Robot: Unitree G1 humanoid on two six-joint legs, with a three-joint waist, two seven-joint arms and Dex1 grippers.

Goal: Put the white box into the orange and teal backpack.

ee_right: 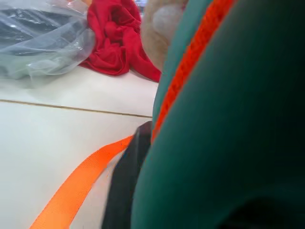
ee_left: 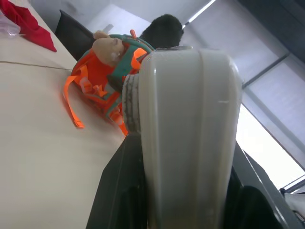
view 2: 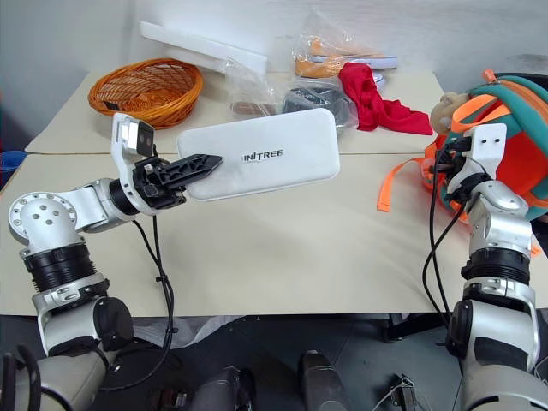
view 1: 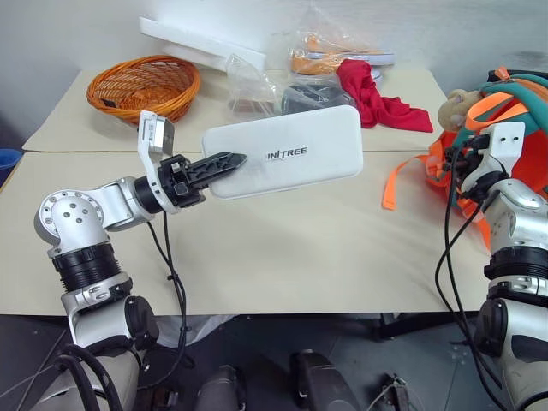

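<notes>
Two jobs now: left gripper (view 1: 224, 164), clamped on the white box (view 1: 287, 151), should carry it level toward the orange and teal backpack (view 2: 505, 137) at the table's right edge, while the right gripper (view 2: 447, 167), whose jaw state cannot be told, steadies the opening.

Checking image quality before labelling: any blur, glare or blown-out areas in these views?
Left wrist view: white box close up and soft, ceiling windows bright behind. Right wrist view: orange and teal backpack blurred at close range. Eye views: sharp, even light, lettering readable.
</notes>
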